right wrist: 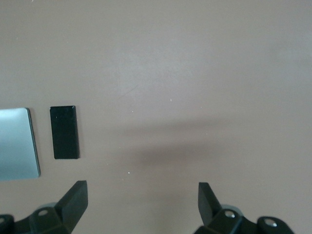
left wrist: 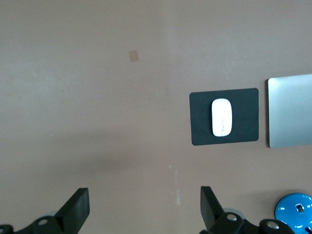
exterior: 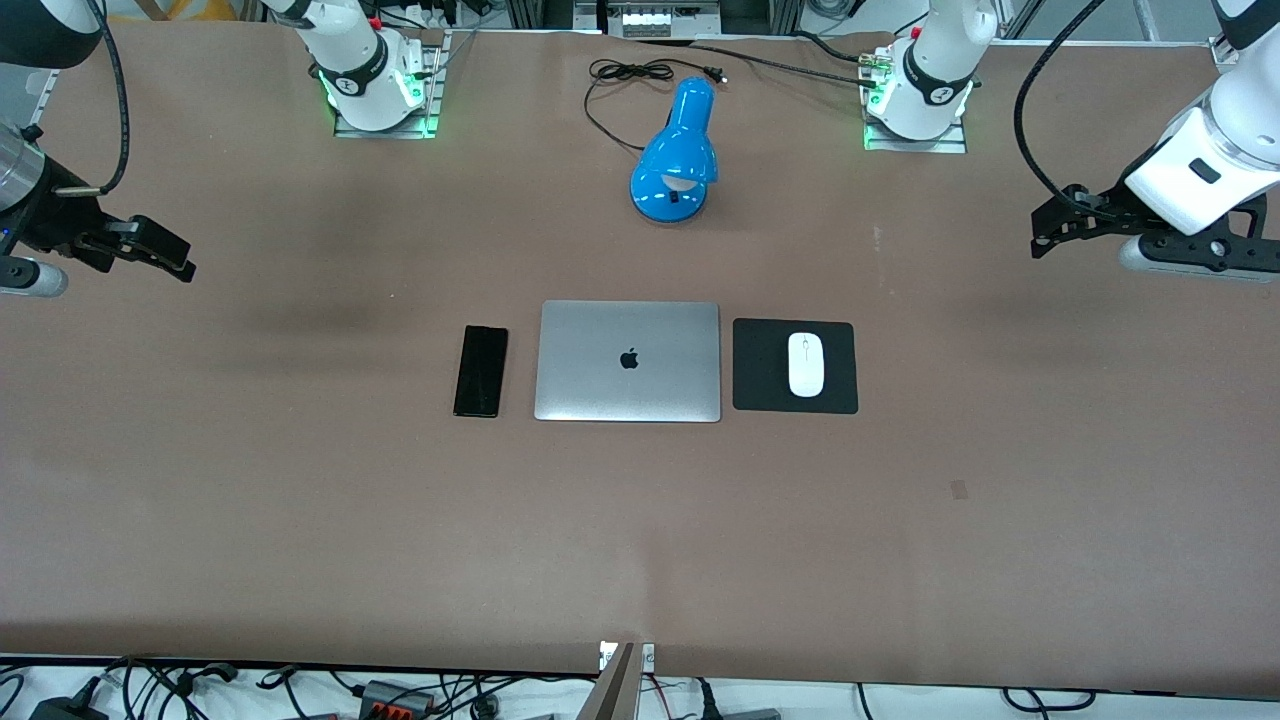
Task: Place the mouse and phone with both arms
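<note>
The white mouse lies flat on a black mat, about in the middle of it, with its long side running toward the front camera. The mat is just beside a closed silver laptop, toward the left arm's end of the table, with a thin gap between them. The black phone lies flat on the brown table, just beside the laptop toward the right arm's end, not touching it. Mouse, laptop and phone make one row across the middle of the table.

Farther from the front camera than the laptop stands a blue desk lamp, and its black cable runs toward the bases.

The left gripper hangs over bare table at the left arm's end, well apart from the mouse; its fingers are spread wide and hold nothing. The right gripper hangs over bare table at the right arm's end, well apart from the phone, also spread and empty. Nothing lies between either gripper and its thing.
</note>
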